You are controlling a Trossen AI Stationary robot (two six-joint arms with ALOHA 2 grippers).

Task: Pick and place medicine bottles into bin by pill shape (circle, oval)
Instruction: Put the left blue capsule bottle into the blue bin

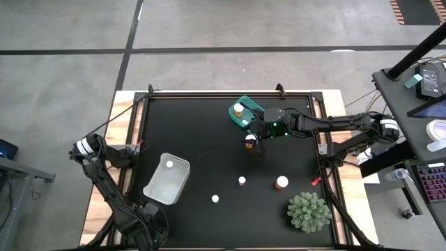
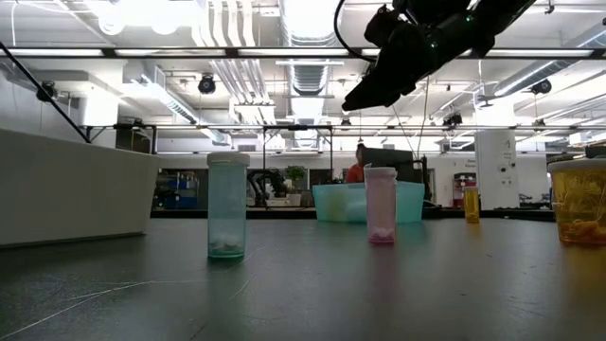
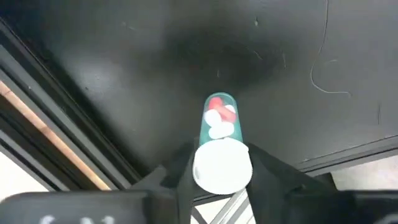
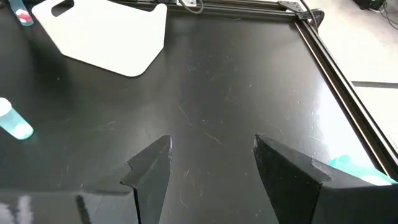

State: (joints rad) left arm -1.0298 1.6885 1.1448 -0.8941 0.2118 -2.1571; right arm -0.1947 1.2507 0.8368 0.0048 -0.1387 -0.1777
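In the left wrist view a medicine bottle [image 3: 219, 127] with a clear teal body, a white cap and red and white pills sits between the fingers of my left gripper [image 3: 222, 163], which is shut on it. This gripper [image 1: 150, 224] is at the table's near left corner, and the arm hides the bottle from above. My right gripper [image 4: 211, 146] hangs open and empty above the table's far middle [image 1: 252, 134], beside a green bin [image 1: 245, 115] holding an amber bottle [image 1: 239, 109]. The white bin [image 1: 167, 180] holds one white-capped bottle [image 1: 169, 164]. My left gripper pinches the bottle's white cap [image 3: 222, 180] between its two fingers, one on each side. The fingers come from above, pointing steeply down. The bottle stands upright below them; whether its bottom rests on the table cannot be told.
Loose bottles stand on the black table: two small white ones [image 1: 242, 180] [image 1: 215, 199], an amber one [image 1: 281, 183] and one under the right gripper [image 1: 249, 141]. A green spiky plant [image 1: 309, 211] sits at the near right. The table's rail [image 3: 68, 143] runs close by the left gripper.
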